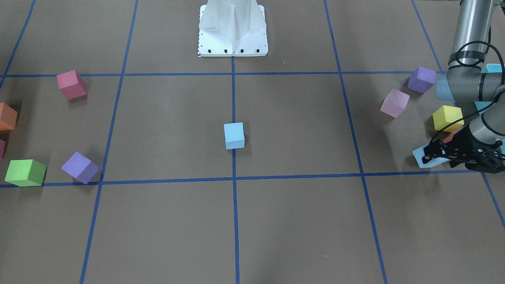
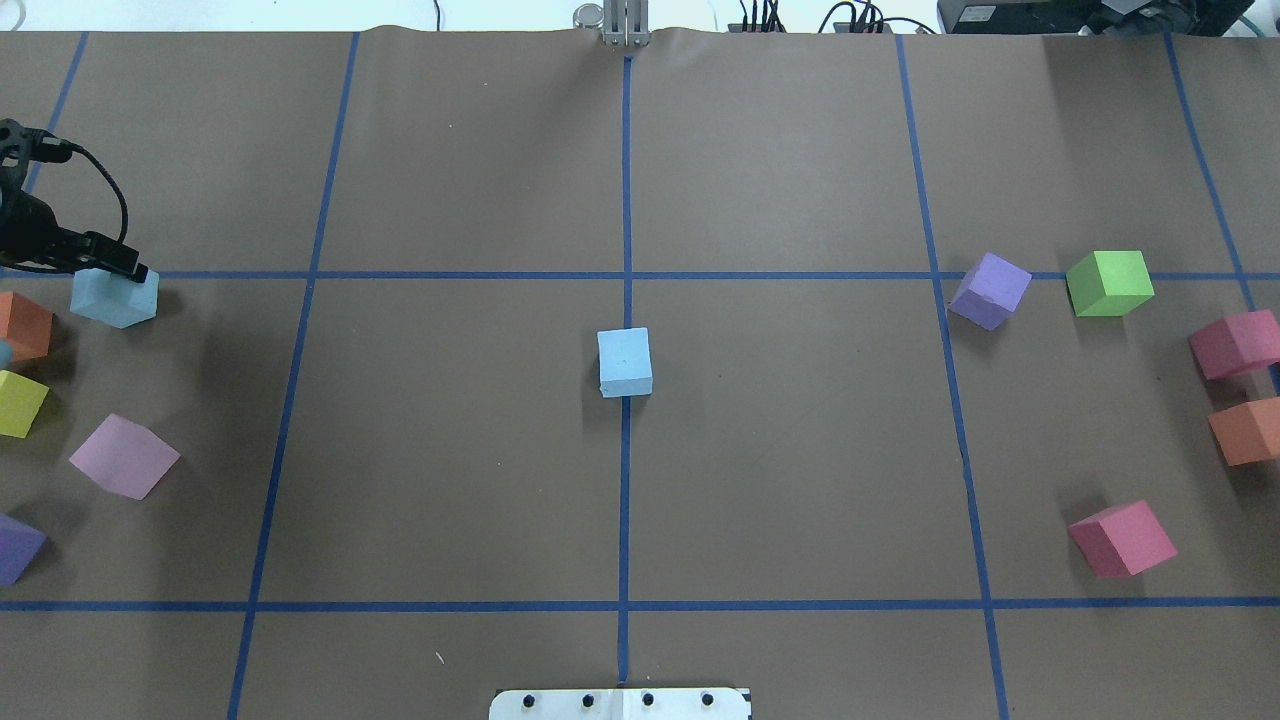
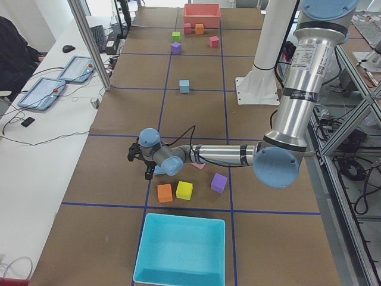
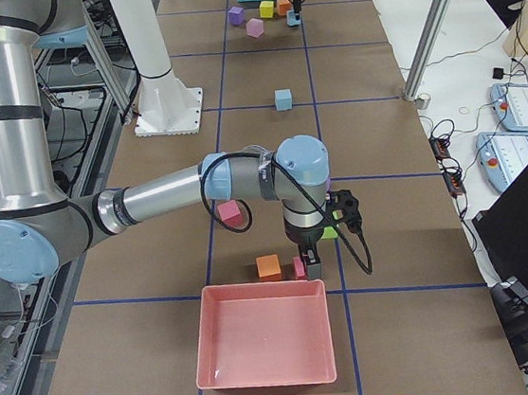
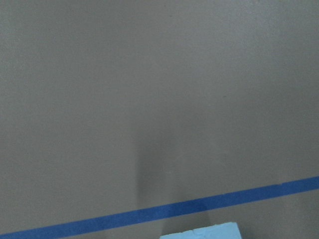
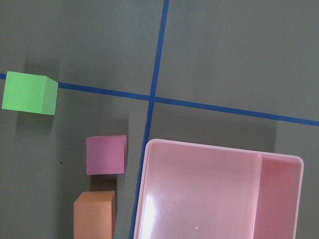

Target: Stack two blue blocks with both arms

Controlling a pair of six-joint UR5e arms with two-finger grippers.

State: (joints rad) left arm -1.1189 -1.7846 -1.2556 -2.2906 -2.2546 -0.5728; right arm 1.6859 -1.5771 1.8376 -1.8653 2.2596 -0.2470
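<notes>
Left jaws at blue block [image 2: 115, 300]

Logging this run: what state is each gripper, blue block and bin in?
left gripper, down at the side blue block, grip unclear.
right gripper, raised near the pink bin, jaws unclear.
side blue block, on the table.
centre blue block, free, flat.
pink bin, empty.
turquoise bin, empty.

Your worktop [image 2: 450, 480] is plain brown, ruled into a grid by blue tape lines [image 2: 627, 200]. The centre blue block [image 2: 625, 362] and the second blue block [image 2: 118, 300] are the same pale sky-blue. The left pincer [image 2: 118, 262] is black. You also have a lime-green cube [image 2: 1108, 283], a purple cube [image 2: 988, 290], a pale pink cube [image 2: 123, 456], a yellow cube [image 2: 20, 403], an orange cube [image 2: 1247, 431] and a magenta cube [image 2: 1122, 540]. One bin [image 4: 267, 345] is salmon pink and the other bin [image 3: 181, 250] is turquoise. The left arm [image 3: 297, 89] is silver-grey with light-blue caps.
</notes>
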